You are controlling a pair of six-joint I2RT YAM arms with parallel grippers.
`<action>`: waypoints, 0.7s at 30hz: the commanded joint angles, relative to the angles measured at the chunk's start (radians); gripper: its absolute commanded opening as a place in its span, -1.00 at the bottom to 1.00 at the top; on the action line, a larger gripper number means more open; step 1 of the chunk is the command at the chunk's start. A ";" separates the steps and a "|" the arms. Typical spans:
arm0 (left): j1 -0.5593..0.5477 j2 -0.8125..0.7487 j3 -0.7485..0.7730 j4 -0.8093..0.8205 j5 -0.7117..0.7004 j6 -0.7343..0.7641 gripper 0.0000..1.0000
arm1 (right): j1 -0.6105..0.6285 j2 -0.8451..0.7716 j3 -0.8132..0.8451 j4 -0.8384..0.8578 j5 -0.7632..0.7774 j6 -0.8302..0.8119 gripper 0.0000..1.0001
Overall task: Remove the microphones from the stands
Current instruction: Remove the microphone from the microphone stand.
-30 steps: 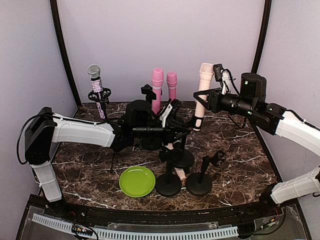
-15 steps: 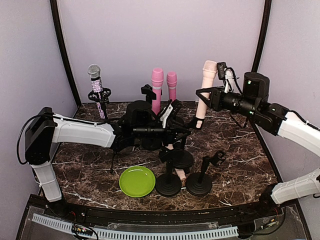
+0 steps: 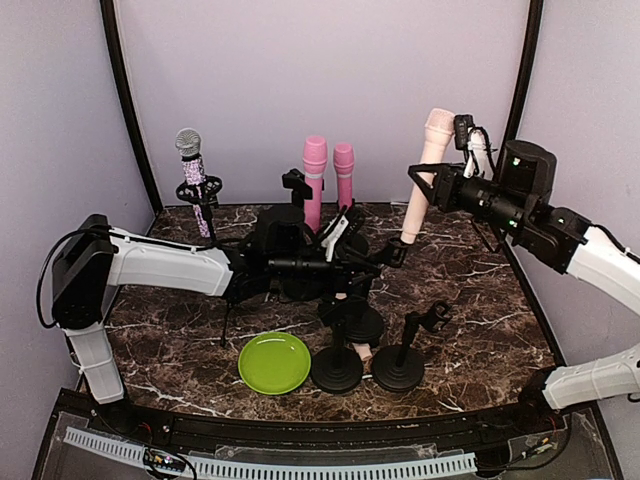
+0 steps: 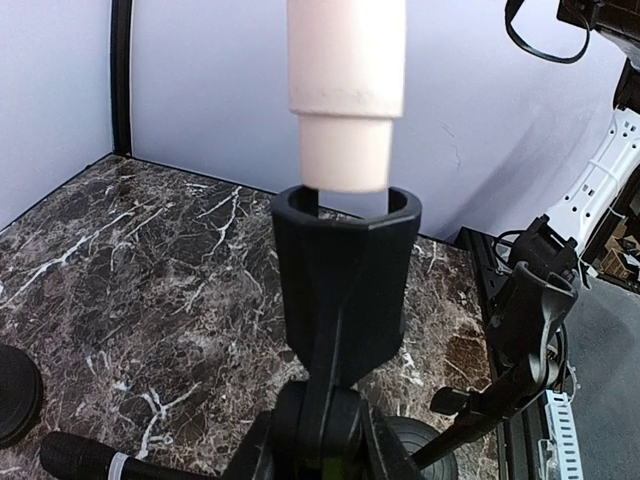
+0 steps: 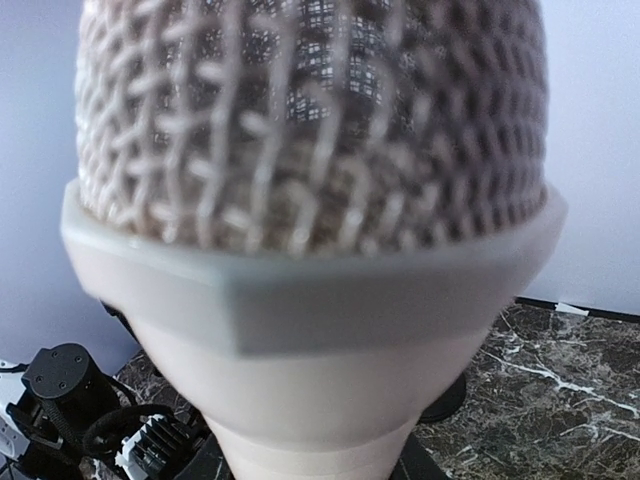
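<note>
My right gripper (image 3: 432,185) is shut on a cream microphone (image 3: 424,172) and holds it tilted and raised at the back right. Its mesh head fills the right wrist view (image 5: 310,150). In the left wrist view the microphone's lower end (image 4: 345,110) stands right at the mouth of the black stand clip (image 4: 345,270). I cannot tell whether they touch. My left gripper (image 3: 345,262) is shut on the stand's neck (image 4: 330,420) below the clip. The clip also shows in the top view (image 3: 397,255).
A sparkly microphone (image 3: 190,165) stands in a holder at the back left. Two pink microphones (image 3: 315,175) stand at the back centre. A green plate (image 3: 274,362) and two black stands (image 3: 336,368) (image 3: 400,365) sit near the front.
My right gripper has lifted the cream microphone up and to the right, so its lower end has risen to the clip's mouth. My left arm has hardly moved.
</note>
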 commanded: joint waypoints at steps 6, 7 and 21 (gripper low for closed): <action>0.000 -0.014 0.068 0.066 0.054 0.021 -1.00 | -0.022 -0.070 -0.013 0.045 0.145 -0.052 -1.00; -0.002 -0.009 0.077 0.070 0.062 0.021 -1.00 | -0.022 -0.074 -0.017 0.045 0.152 -0.053 -1.00; -0.041 0.182 0.294 0.142 0.136 0.035 -1.00 | -0.023 -0.124 -0.074 -0.003 0.292 -0.077 -1.00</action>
